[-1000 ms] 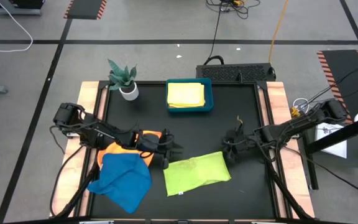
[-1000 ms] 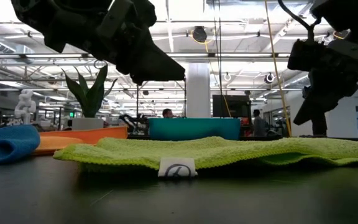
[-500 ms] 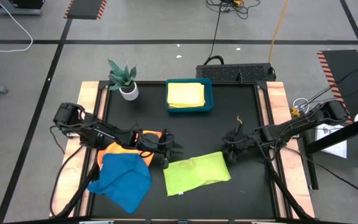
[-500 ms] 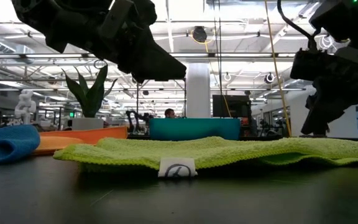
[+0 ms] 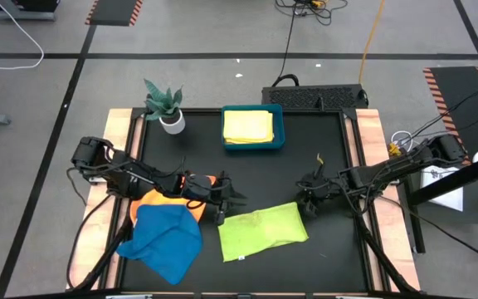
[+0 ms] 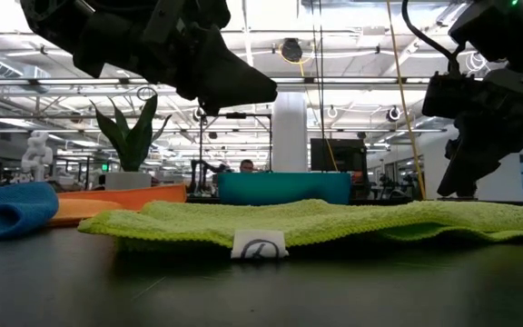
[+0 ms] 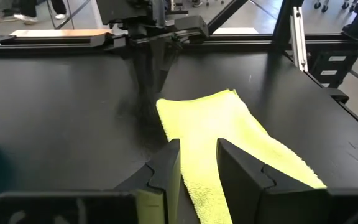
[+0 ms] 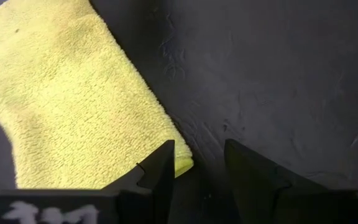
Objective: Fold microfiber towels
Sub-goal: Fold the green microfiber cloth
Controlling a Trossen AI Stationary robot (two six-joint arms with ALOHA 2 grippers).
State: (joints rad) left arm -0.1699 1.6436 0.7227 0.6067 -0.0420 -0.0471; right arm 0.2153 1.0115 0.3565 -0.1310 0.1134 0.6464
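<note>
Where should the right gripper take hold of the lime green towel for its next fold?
Probably at the corner nearest it. The lime green towel lies flat, already folded into a rectangle, and in the right wrist view that corner sits just off the open fingers. Since the edge lies flat on the table, the right gripper should come down from above and pinch it.

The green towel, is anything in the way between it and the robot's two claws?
No, nothing visible. The green towel lies flat on the table. The left gripper hangs open above its left end, and the right gripper hangs open above its right corner. Neither touches it.
</note>
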